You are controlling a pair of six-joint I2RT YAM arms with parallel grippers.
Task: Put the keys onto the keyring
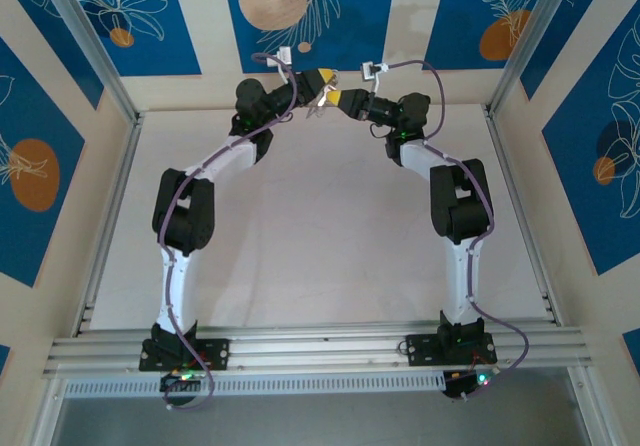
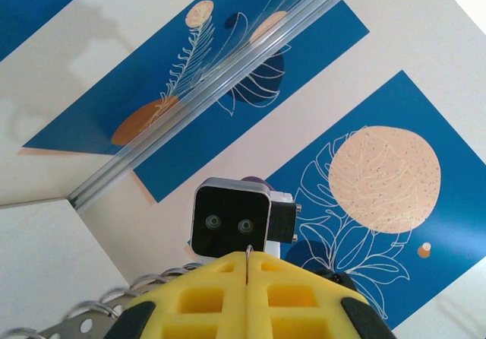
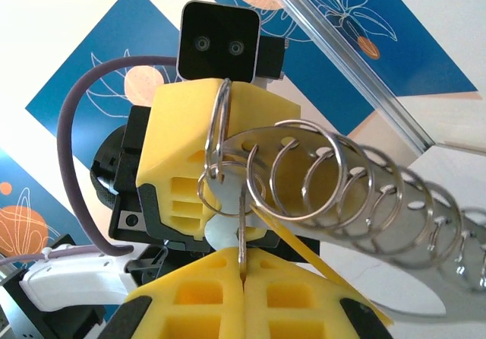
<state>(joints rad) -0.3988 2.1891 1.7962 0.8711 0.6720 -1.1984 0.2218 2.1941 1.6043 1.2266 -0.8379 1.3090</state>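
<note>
Both arms are raised at the far end of the table, and their yellow fingertips meet in mid-air. My left gripper (image 1: pixel 319 83) (image 2: pixel 247 269) is shut on the keyring (image 2: pixel 247 259), a thin wire loop whose tip peeks out between the fingers. In the right wrist view the keyring (image 3: pixel 219 118) rises from the left gripper's yellow fingers (image 3: pixel 182 141). My right gripper (image 1: pixel 344 99) (image 3: pixel 243 269) is shut on a thin flat key seen edge-on (image 3: pixel 241 229). That key belongs to the keys (image 3: pixel 342 179), a silvery row with holes and several wire loops trailing off right.
The right wrist camera housing (image 2: pixel 230 217) sits just beyond my left fingertips. The left wrist camera (image 3: pixel 220 41) and a purple cable (image 3: pixel 72 164) face my right gripper. An aluminium frame post (image 2: pixel 228 88) and blue patterned wall panels (image 1: pixel 300 16) stand behind.
</note>
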